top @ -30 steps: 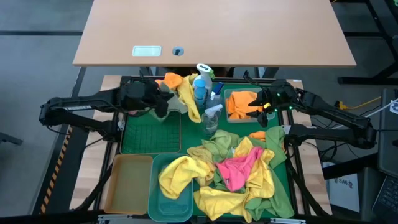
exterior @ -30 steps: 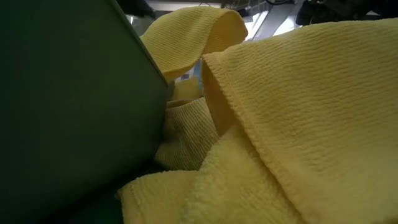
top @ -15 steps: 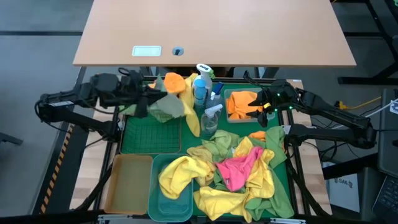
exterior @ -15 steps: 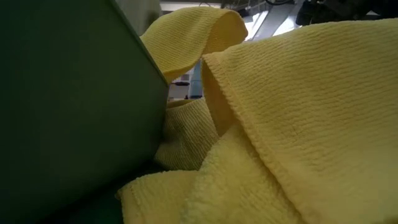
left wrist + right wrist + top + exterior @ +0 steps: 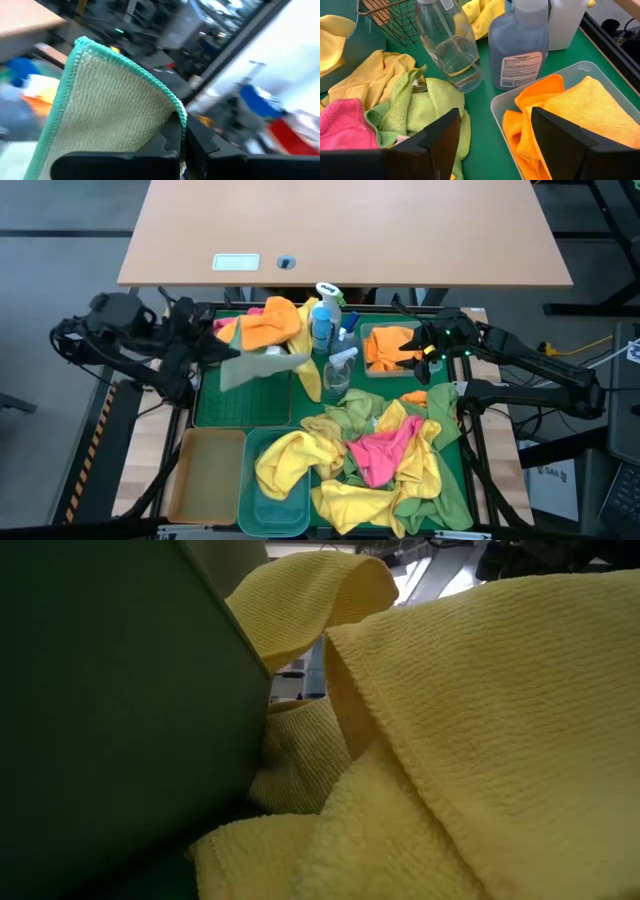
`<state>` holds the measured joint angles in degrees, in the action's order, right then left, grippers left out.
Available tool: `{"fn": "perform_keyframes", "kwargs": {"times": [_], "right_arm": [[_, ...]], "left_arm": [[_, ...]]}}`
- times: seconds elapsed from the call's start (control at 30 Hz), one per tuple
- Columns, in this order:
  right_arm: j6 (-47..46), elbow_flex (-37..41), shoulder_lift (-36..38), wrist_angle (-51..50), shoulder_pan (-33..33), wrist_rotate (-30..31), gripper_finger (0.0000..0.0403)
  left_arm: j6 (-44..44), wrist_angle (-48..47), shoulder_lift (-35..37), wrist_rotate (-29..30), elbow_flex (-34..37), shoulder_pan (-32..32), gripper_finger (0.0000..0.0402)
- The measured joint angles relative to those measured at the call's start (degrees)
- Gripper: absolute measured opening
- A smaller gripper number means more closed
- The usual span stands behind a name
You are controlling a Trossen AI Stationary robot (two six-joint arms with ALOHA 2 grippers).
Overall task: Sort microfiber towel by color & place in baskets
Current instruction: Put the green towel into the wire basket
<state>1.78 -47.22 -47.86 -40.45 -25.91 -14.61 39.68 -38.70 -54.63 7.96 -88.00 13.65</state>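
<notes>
Two arms are mine. My left fingers point(image 5: 182, 145) are pinched tight on a pale green towel point(image 5: 262, 366) with a teal edge. In the high view that towel hangs at about 10 o'clock, over the wire-mesh basket point(image 5: 245, 395) on the green tray point(image 5: 452, 480). My left arm is far out to the 9 o'clock side.

My right fingers point(image 5: 492, 137) are spread wide and hold nothing. They hang over the clear basket point(image 5: 388, 352) at about 2 o'clock. An orange towel point(image 5: 570, 120) lies in that basket. One more orange towel point(image 5: 272, 325) lies at about 11 o'clock, near the far edge of the tray.

A blue spray bottle point(image 5: 322, 315) and a clear spray bottle point(image 5: 338, 370) stand between the wire-mesh basket and the clear basket.

A big pile of towels point(image 5: 385, 455) in yellow, green and pink lies at about 5 o'clock. A yellow towel point(image 5: 285, 465) hangs over the teal basket point(image 5: 255, 515) at about 6 o'clock. The amber-tan basket point(image 5: 205, 475) sits just beside it at about 7 o'clock. In the low view, yellow cloth fills most of the picture.
</notes>
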Motion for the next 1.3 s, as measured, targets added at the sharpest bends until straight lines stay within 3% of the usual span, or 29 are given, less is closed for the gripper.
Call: {"fn": "perform_keyframes", "kwargs": {"times": [0.3, 0.6, 0.77, 1.0, 1.1, 1.2, 1.3], "right_arm": [[0.00, 0.00, 0.00, 0.00, 0.02, 0.00, 0.0244], [0.00, 0.00, 0.00, 0.02, 0.00, 0.00, 0.0244], [0.00, 0.00, 0.00, 0.02, 0.01, 0.00, 0.0244], [0.00, 0.00, 0.00, 0.02, 0.01, 0.00, 0.0244], [0.00, 0.00, 0.00, 0.02, 0.00, 0.00, 0.0244], [0.00, 0.00, 0.00, 0.02, 0.01, 0.00, 0.0244], [0.00, 0.00, 0.00, 0.02, 0.00, 0.00, 0.0244]], "left_arm": [[3.70, -2.47, -0.02, -1.41, -4.60, 7.66, 0.0000], [3.70, -13.01, -0.19, 8.06, -4.73, 9.33, 0.0000], [3.68, -19.19, -0.55, 18.95, -4.71, 9.33, 0.0000], [3.30, -28.60, -0.52, 40.97, -4.71, 9.24, 0.0000], [3.26, -31.17, -0.95, 47.47, -4.71, 9.24, 0.0000], [3.26, -33.23, -1.90, 50.49, -4.66, 9.24, 0.0000], [3.26, -33.24, -3.15, 49.06, -3.10, 9.24, 0.0000]]}}
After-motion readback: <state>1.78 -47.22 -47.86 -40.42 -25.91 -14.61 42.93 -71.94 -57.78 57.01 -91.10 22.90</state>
